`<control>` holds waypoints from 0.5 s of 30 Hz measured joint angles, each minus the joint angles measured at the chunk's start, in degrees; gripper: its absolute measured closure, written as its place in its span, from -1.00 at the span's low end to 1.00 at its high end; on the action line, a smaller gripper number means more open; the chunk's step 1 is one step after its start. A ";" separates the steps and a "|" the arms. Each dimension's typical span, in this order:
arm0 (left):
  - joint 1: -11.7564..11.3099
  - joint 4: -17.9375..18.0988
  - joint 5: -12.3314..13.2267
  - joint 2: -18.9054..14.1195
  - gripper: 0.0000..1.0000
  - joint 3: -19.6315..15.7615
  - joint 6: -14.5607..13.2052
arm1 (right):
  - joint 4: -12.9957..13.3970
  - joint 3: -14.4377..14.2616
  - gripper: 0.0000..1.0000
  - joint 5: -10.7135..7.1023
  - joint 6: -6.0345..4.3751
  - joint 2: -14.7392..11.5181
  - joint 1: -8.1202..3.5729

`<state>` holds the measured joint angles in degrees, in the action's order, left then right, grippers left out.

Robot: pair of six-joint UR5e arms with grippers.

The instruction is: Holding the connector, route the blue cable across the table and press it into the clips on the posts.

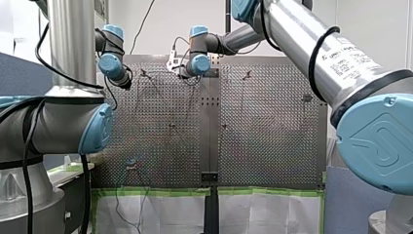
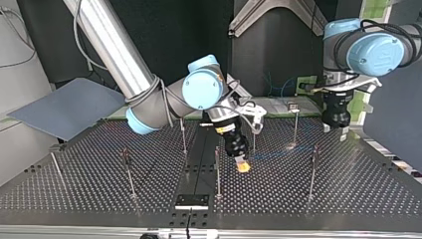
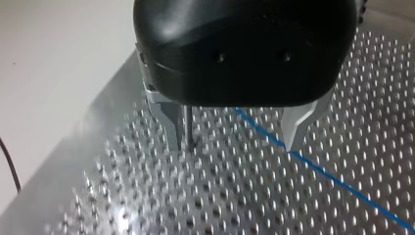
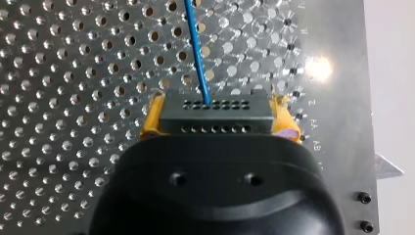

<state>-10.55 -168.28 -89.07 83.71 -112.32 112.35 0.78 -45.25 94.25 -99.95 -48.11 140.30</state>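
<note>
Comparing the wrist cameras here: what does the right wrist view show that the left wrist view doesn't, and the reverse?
Only the right wrist view: the dark grey, hole-dotted rectangular connector clamped between my right gripper's yellow pads. Only the left wrist view: my left gripper, metal fingers apart, with a thin metal post close beside one finger. Both: the thin blue cable over the perforated metal table.

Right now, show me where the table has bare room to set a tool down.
In the top view, the table is bare between the leftmost post and the next post, and at the near right corner. Crowded: the middle, where my right gripper holds the connector among posts, and the cable running toward my left gripper.
</note>
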 joint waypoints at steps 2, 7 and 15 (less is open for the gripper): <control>1.03 -1.06 -0.48 -1.03 -1.00 -0.04 -0.25 | -0.30 0.00 1.00 0.14 0.00 0.00 0.01; 3.18 -3.86 -0.96 -3.86 -1.00 -0.05 -1.04 | -0.73 -0.02 1.00 0.39 0.00 -0.01 0.02; 4.67 -7.84 -0.74 -7.85 -1.00 -0.07 -2.66 | -0.97 -0.01 1.00 0.82 0.00 -0.03 0.01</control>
<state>-5.88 -176.12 -89.81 75.86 -112.39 109.70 -0.18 -45.26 95.07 -99.95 -48.14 140.31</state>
